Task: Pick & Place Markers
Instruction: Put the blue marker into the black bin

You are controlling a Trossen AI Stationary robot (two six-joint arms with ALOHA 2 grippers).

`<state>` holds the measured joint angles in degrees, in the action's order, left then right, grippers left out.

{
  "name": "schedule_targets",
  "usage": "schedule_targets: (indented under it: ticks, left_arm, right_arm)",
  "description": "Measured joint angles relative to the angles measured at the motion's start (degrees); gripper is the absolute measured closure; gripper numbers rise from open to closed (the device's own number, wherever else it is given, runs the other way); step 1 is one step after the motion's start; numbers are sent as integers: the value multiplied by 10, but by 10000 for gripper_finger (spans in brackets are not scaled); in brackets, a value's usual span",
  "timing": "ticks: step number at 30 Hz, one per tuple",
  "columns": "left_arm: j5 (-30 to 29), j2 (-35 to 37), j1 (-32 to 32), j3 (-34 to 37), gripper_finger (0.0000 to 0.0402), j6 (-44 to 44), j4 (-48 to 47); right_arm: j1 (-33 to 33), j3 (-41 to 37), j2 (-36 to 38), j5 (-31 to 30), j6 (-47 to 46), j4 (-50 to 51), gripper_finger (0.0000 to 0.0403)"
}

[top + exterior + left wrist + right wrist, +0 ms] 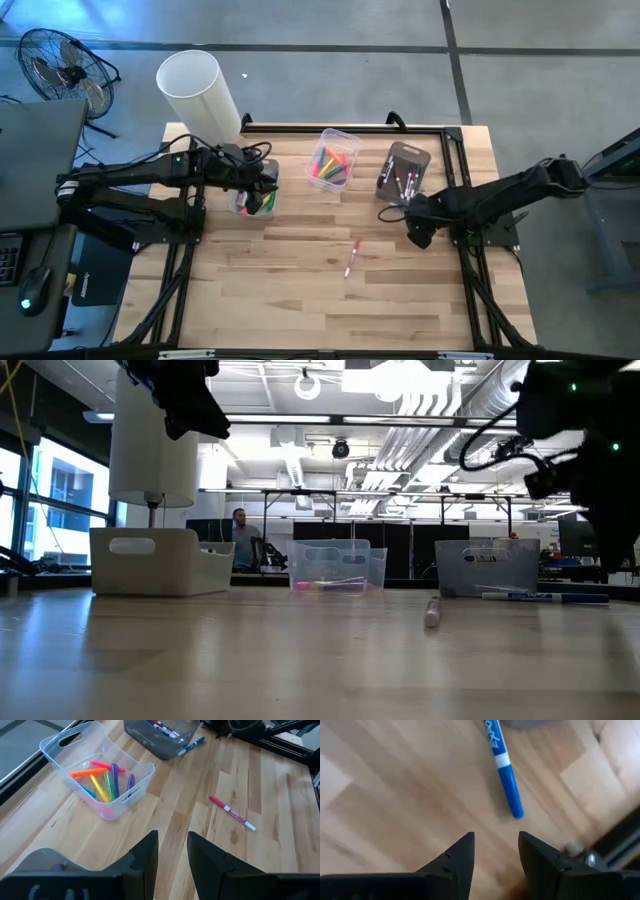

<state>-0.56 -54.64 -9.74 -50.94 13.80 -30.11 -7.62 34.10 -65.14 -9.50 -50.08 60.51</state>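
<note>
A red-capped marker lies flat on the wooden table near its middle, also seen in the left wrist view. A blue marker lies flat beside the grey bin, which holds more markers. The clear middle bin holds several coloured markers. My right gripper hovers open over bare wood just short of the blue marker's cap end, touching nothing. My left gripper is open with a narrow gap, raised above the left bin.
A tall white cylinder stands at the back left corner, and a fan stands beyond the table's left side. Black frame rails run along the table's sides. Bare wood stretches across the near half of the table.
</note>
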Motion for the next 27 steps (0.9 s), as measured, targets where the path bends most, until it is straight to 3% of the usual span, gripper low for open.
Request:
schedule_targets:
  ticks: [12,27]
  left_arm:
    - [12,0,0,0,301,60,6]
    - [55,0,0,0,301,167,3]
  right_arm:
    - [49,-76,0,-41,111,-131,261]
    - [80,-123,1,-20,97,-190,266]
